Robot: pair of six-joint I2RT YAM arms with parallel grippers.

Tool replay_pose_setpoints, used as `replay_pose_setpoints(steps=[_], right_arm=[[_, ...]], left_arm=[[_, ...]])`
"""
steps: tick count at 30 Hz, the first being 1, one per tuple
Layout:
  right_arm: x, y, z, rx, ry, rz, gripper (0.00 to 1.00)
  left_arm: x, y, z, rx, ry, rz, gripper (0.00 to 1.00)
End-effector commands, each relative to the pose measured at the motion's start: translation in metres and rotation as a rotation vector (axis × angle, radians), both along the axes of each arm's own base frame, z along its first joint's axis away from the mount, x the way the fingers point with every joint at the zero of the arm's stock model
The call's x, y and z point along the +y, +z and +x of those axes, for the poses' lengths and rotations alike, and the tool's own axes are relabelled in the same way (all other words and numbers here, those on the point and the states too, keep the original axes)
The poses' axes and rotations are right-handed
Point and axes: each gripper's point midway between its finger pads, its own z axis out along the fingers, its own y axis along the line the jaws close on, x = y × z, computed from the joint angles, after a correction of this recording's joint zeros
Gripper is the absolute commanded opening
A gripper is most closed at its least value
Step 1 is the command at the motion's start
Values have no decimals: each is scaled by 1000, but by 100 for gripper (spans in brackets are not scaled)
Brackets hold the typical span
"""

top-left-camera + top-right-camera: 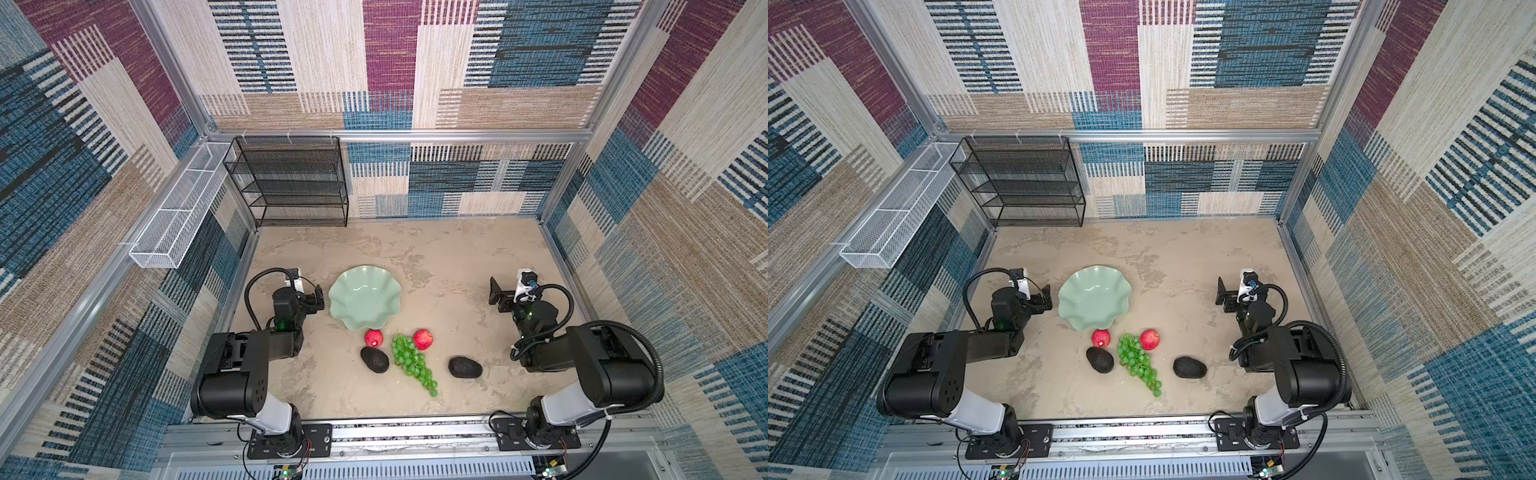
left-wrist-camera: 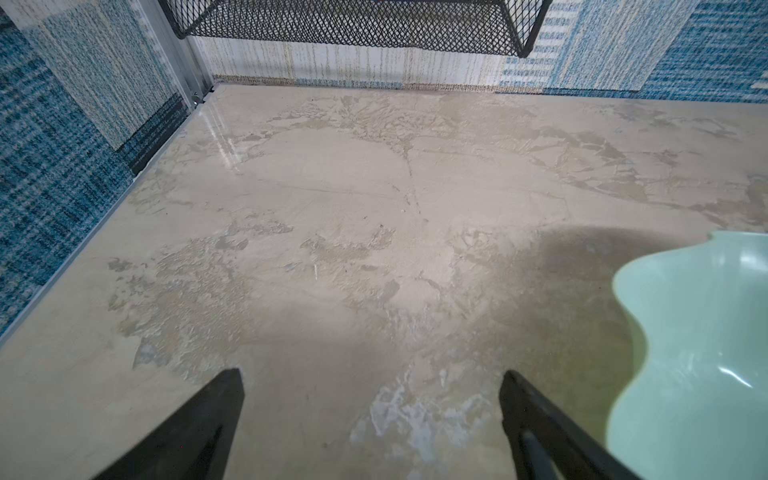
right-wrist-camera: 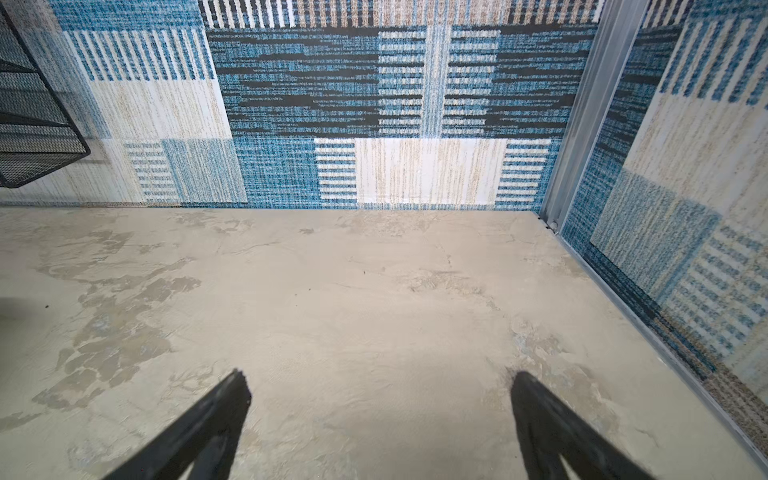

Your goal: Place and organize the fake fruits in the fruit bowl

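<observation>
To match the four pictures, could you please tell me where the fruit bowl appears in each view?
In a top view: the fruit bowl lies left of centre.
In a top view: again left of centre.
Left wrist: only part of it, at the frame's edge.
Right wrist: not in view.
Shared landmark: the black mesh rack.

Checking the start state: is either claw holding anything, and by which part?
Nothing is held: the left claw and right claw are both open and empty.
</observation>
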Motion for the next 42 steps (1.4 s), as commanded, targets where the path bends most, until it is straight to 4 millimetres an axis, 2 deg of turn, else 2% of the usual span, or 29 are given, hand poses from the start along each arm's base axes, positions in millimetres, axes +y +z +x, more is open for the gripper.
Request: replay_pose_setpoints(steps=[1,39,41,42], right_arm=[[1,6,1,-21,7,8,100],[1,8,1,-24,4,8,100],[0,13,11,18,0,12,100],[-2,23,21,44,-10,13,100]], left_arm=[[-1,6,3,-22,-16,20,99],[0,6,3,-23,-19,15,99],[-1,9,3,-32,-20,15,99],[0,12,2,-16,-16,15,99]])
